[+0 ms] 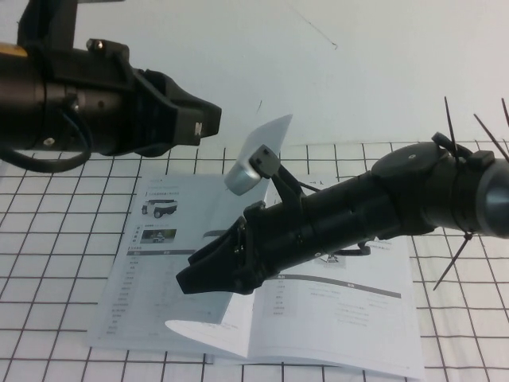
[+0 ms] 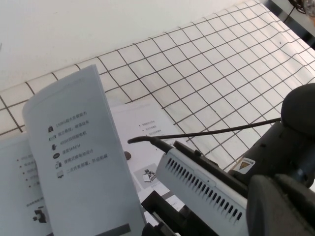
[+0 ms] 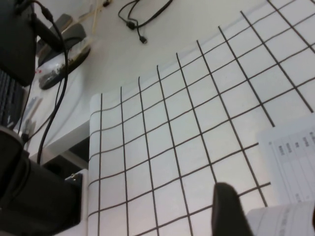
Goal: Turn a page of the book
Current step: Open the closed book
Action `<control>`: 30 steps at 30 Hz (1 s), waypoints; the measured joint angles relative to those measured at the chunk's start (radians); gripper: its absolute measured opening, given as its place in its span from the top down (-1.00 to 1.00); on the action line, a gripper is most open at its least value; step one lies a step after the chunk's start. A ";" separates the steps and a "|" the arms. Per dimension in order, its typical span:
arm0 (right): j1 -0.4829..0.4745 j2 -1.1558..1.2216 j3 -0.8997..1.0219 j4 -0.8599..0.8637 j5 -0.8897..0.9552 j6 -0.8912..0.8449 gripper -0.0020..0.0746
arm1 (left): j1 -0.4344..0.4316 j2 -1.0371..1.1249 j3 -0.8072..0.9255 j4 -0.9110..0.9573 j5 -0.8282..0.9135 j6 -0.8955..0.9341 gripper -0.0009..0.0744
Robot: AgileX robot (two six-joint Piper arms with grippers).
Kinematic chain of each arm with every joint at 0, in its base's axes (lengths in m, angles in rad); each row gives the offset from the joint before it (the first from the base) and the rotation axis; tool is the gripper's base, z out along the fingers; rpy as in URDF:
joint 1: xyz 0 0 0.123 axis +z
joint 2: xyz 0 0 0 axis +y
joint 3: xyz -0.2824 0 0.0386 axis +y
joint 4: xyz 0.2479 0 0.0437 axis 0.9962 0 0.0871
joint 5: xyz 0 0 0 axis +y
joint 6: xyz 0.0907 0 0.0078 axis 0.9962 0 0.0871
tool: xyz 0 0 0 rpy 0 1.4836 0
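The thin white glossy booklet (image 1: 262, 310), printed with small wheeled-robot photos and spec tables, lies open on the counter (image 1: 48, 239), a white surface ruled in black grid lines, at the 6 o'clock edge of the high view. One thin white glossy leaf (image 1: 266, 143) stands lifted above the spine, curling toward 12 o'clock. The right hand (image 1: 208, 270) reaches in from 3 o'clock, low over the open spread, its dark fingers pointing toward 9 o'clock; they look close together, but whether they pinch the leaf or only prop it from beneath I cannot tell. My judgement is that the turn is mid-way, and the main risk is the slick leaf sliding off the hand and falling back to its own side, or creasing where the arm presses it. Farther off, at 10 o'clock, the left hand (image 1: 195, 119) hangs high above the counter, clear of the booklet, holding nothing I can see; its opening I cannot tell.
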 joint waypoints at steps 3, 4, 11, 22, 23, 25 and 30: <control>0.000 0.000 -0.012 -0.016 0.004 0.002 0.02 | 0.000 -0.009 0.000 0.007 0.002 -0.012 0.98; 0.000 0.000 -0.012 -0.018 -0.001 -0.003 0.02 | 0.000 -0.012 -0.001 0.008 0.002 -0.014 0.98; 0.001 0.000 -0.017 -0.032 -0.015 -0.041 0.02 | 0.000 0.003 -0.009 0.043 -0.107 -0.020 0.98; 0.049 0.036 -0.017 -0.047 -0.042 -0.065 0.02 | 0.000 0.327 -0.253 0.078 -0.116 0.041 0.98; 0.051 0.045 -0.017 -0.047 -0.042 -0.065 0.02 | 0.000 0.366 -0.286 0.078 -0.107 0.055 0.98; 0.052 0.064 -0.017 -0.047 -0.042 -0.065 0.02 | 0.000 0.436 -0.347 0.078 -0.080 0.089 0.98; 0.052 0.104 -0.017 -0.047 -0.042 -0.067 0.02 | -0.002 0.616 -0.499 0.081 0.045 0.125 0.98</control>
